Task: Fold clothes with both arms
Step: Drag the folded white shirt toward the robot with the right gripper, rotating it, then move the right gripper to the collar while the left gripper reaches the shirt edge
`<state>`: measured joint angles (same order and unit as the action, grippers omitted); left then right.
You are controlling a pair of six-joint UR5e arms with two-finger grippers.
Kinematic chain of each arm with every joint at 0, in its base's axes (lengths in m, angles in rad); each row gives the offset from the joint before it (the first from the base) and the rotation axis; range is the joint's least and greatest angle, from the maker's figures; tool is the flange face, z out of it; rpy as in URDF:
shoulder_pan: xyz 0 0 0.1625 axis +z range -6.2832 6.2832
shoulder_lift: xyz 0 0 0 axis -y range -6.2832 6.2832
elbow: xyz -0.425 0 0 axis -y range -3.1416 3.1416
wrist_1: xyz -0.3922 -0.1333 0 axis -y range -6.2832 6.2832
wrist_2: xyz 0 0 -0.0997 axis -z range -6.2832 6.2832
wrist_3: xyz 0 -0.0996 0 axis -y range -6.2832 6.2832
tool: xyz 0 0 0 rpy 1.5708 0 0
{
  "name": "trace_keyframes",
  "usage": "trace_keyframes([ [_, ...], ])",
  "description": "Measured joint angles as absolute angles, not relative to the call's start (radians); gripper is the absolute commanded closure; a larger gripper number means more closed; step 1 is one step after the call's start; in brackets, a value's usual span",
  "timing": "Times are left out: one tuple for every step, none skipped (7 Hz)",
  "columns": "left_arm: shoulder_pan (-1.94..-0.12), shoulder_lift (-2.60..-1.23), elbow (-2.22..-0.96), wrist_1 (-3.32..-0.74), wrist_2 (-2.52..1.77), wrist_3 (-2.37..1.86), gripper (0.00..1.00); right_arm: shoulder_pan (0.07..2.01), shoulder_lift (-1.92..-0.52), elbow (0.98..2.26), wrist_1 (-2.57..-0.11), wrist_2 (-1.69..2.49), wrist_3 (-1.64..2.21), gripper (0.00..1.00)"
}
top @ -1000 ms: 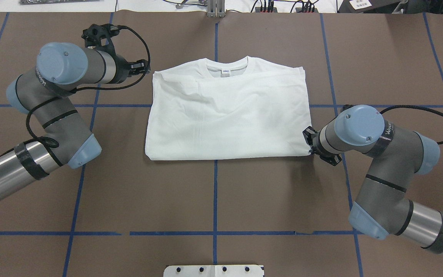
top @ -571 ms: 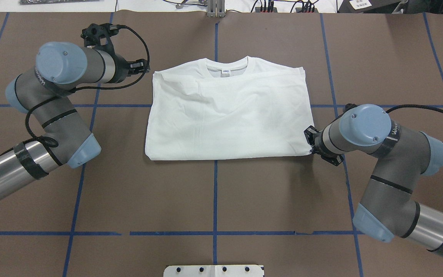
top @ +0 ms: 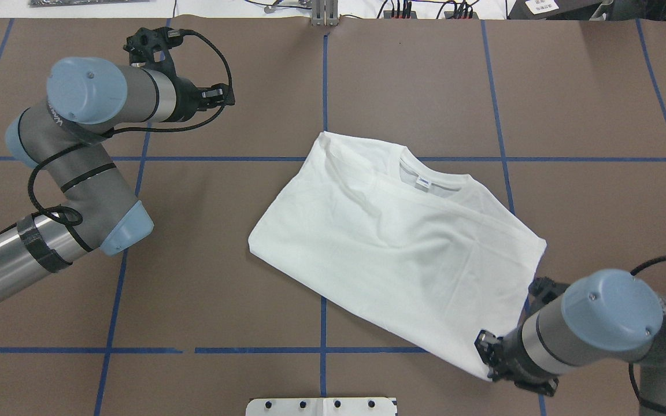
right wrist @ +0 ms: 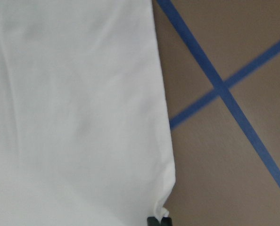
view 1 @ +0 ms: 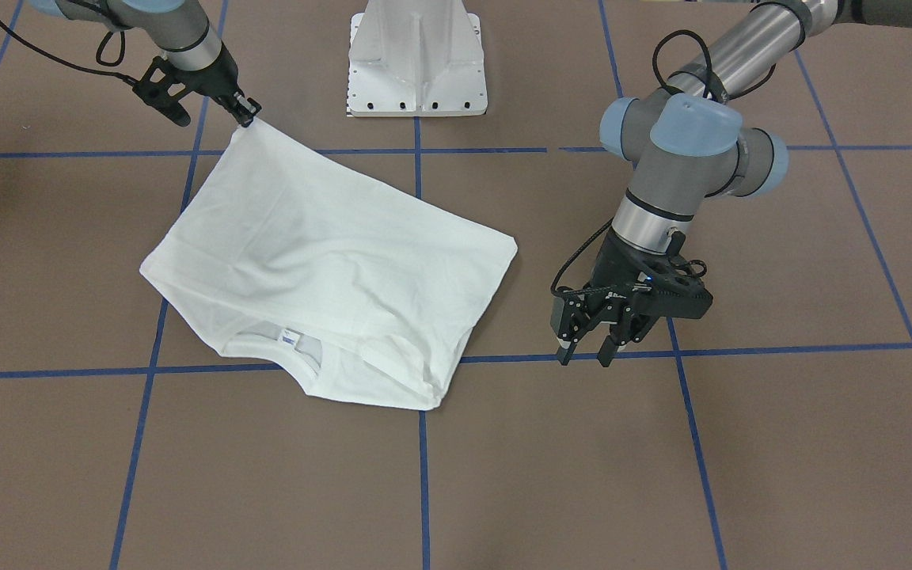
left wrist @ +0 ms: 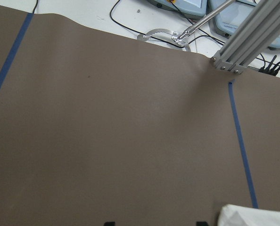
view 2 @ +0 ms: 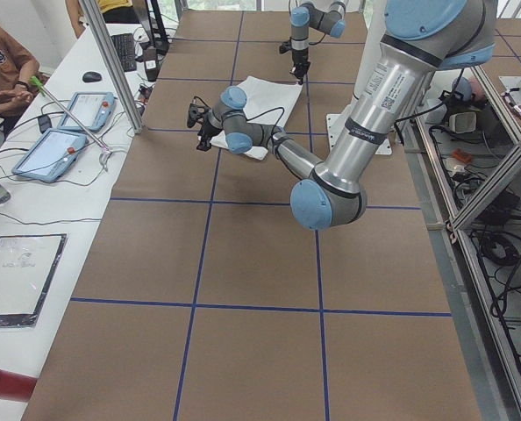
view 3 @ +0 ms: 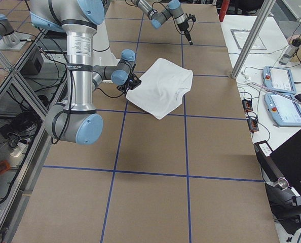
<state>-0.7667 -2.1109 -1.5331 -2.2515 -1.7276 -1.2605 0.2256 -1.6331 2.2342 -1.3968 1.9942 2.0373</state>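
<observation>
Two claws appear; which one has hold of the shirt (top: 402,248)? (Student)

Right claw (view 1: 247,115): closed on the near hem corner at the robot's right, with fabric pinched between its fingers. Left claw (view 1: 583,358): fingers parted with nothing between them, hanging over bare tabletop (top: 194,289). (Tutor)

Where does the shirt lie, and along which line? (Student)

It lies on the tabletop, right of centre and skewed. Its long axis runs diagonally from the far left end down to the pinched corner at near right. The collar and neck label (top: 424,183) sit on the far long edge. (Tutor)

Which relation governs the coming move? (Student)

Probably the gap on the left. The shirt's free left end lies to the right of the left claw, well apart from it. The left arm (top: 78,167) is the nearer one to that end. It would likely have to reach across and take a matching corner before a two-claw fold can start. (Tutor)
</observation>
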Motion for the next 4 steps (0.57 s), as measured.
trace_keyframes([
  [-0.763, -2.096, -1.567, -2.249, -1.771, -1.27, 0.01, 0.129, -1.656, 2.271, -1.399, 2.009, 2.038, 0.01],
  [-0.754, -2.06, -1.621, -2.245, -1.805, -1.295, 0.01, 0.059, -1.666, 2.293, -1.4, 2.015, 2.04, 0.0],
  [-0.738, -2.019, -1.675, -2.244, -1.835, -1.325, 0.0, 0.047, -1.667, 2.303, -1.399, 2.017, 2.042, 0.0],
  [-0.719, -1.991, -1.711, -2.241, -1.868, -1.363, 0.0, 0.093, -1.663, 2.307, -1.399, 2.017, 2.043, 0.0],
])
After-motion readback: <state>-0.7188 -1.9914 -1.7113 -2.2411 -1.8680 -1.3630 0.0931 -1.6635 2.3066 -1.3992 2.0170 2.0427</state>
